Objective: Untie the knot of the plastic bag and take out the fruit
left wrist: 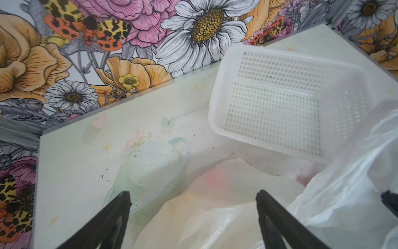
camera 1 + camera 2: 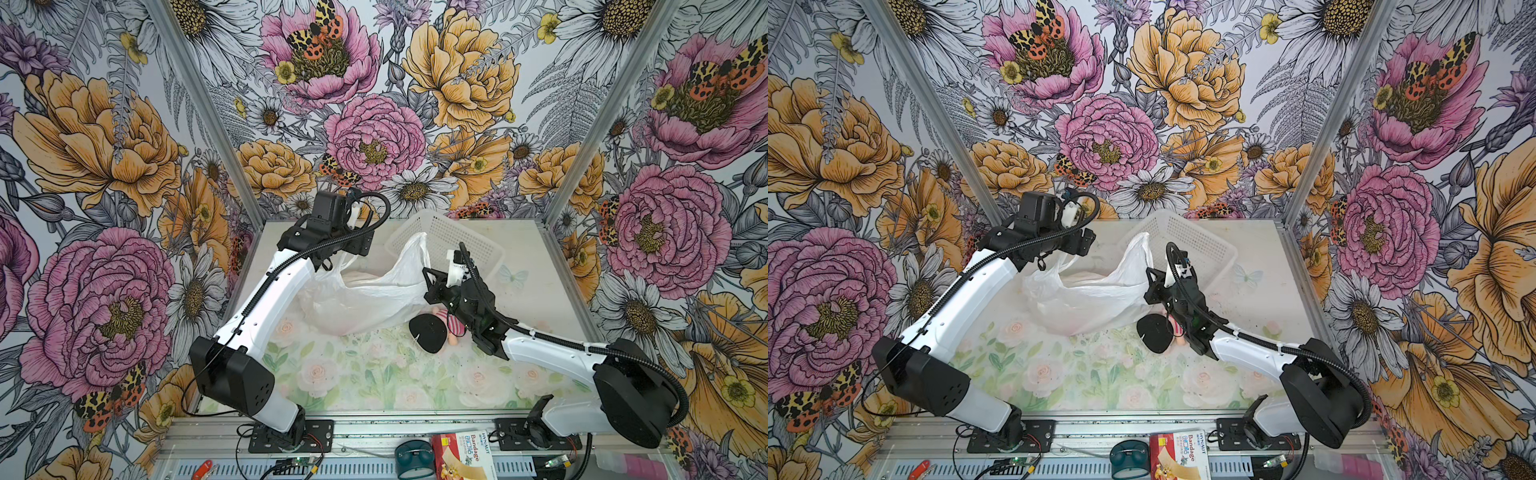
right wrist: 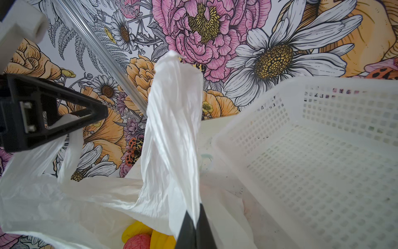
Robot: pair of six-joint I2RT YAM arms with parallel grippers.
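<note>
Got the plastic bag (image 2: 365, 299) slumped mid-table with its mouth gaping, right beside the white basket (image 2: 465, 237) and with the doll (image 2: 432, 332) just next to it. Pinching one bag handle flat in the right gripper (image 3: 195, 215) and holding it upright, with the left gripper (image 1: 192, 194) spread wide over the bag's other side, second handle right at one finger. Can spot yellow and pink-red fruit (image 3: 137, 241) down inside the bag.

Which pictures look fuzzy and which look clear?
Left wrist view: the plastic bag up close is blurry, the basket hazy, the wallpaper sharper. Right wrist view: the fruit at the edge is fuzzy, the wallpaper flowers crisp. Both top views: sharp and evenly lit, no strong glare.
</note>
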